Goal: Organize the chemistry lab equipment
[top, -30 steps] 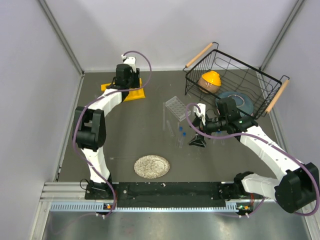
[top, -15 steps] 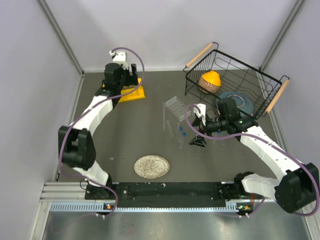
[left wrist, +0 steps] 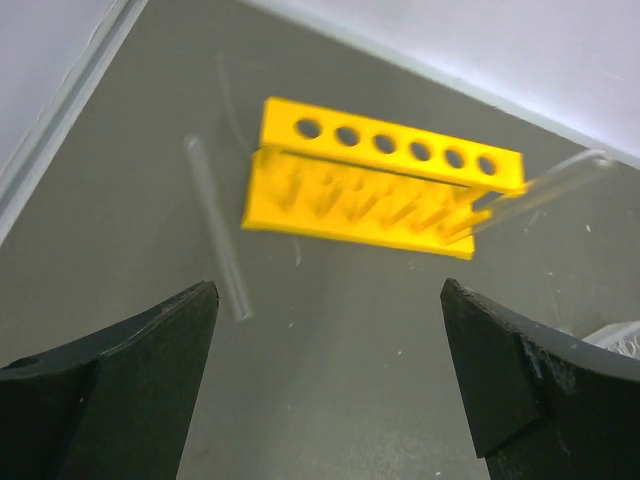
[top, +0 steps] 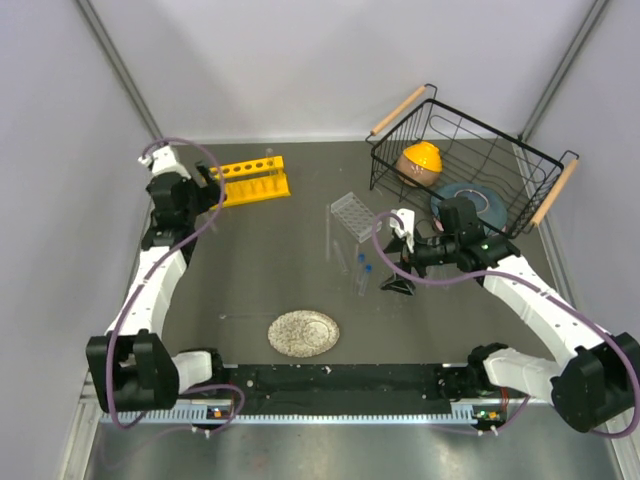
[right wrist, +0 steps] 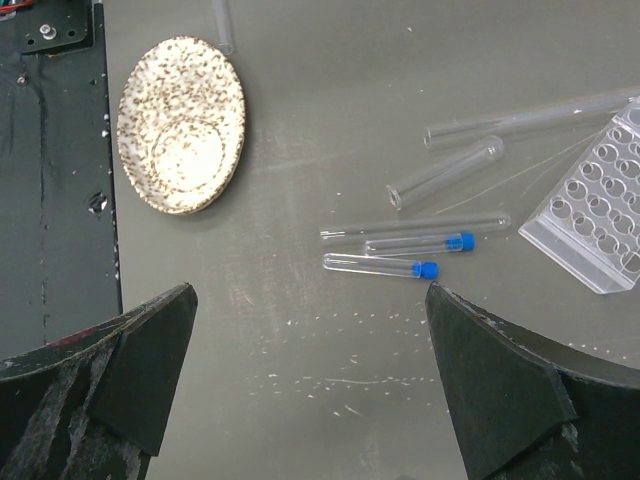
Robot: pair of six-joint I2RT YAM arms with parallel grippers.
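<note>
Desk (top: 250,290) dark grey, pale walls on three sides, black wire basket (top: 470,165) far right. Jaws wide and empty, the left tool (left wrist: 328,300) faces the yellow six-hole rack (left wrist: 385,190), a test tube (left wrist: 545,185) tilted at one end of it. Equally wide and empty, the right tool (right wrist: 310,300) hangs above two blue-capped vials (right wrist: 400,245) near the clear grid rack (right wrist: 595,225). Left arm stretches along the left wall; right arm bends in over mid-desk.

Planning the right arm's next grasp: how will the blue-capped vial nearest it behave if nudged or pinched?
Lying on its side, the smooth blue-capped vial would probably roll if nudged. Clear, thin walls suggest it is light, slippery, maybe fragile. A second vial close beside it could get bumped.
</note>
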